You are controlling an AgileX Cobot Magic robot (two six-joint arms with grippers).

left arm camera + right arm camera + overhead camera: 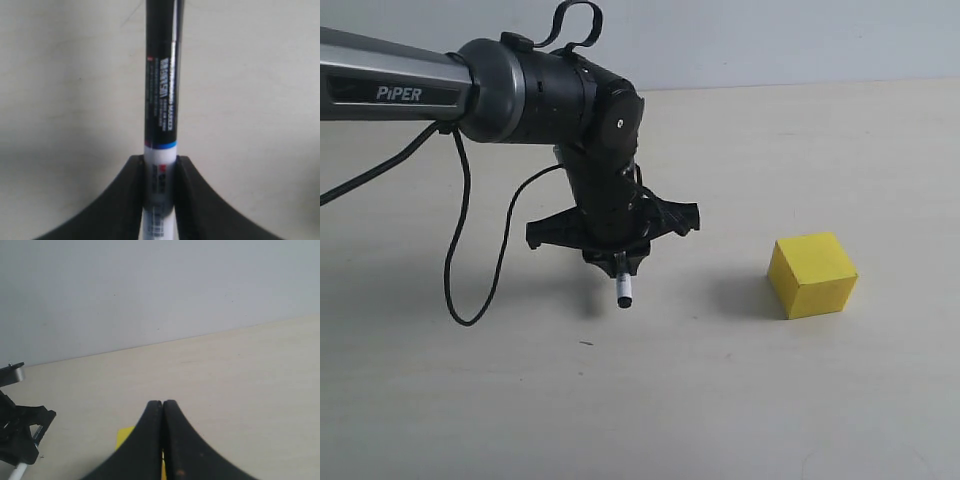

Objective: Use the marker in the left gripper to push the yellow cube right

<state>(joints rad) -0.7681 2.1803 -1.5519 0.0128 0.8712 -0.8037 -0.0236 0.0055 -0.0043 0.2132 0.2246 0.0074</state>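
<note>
The yellow cube (811, 274) rests on the pale table at the right of the exterior view. My left gripper (617, 262) hangs well to its left, shut on the marker (624, 290), which is held roughly level just above the table. A wide gap separates marker and cube. In the left wrist view the marker (162, 85) runs up from between the fingers (131, 200), white barrel clamped, black part beyond. My right gripper (162, 405) is shut and empty, with a sliver of the cube (123, 437) showing behind its fingers. It does not appear in the exterior view.
The left arm's black cable (455, 250) loops down to the table left of the gripper. A grey wall (770, 40) bounds the far edge of the table. The left gripper and marker (20, 440) appear at the right wrist view's edge.
</note>
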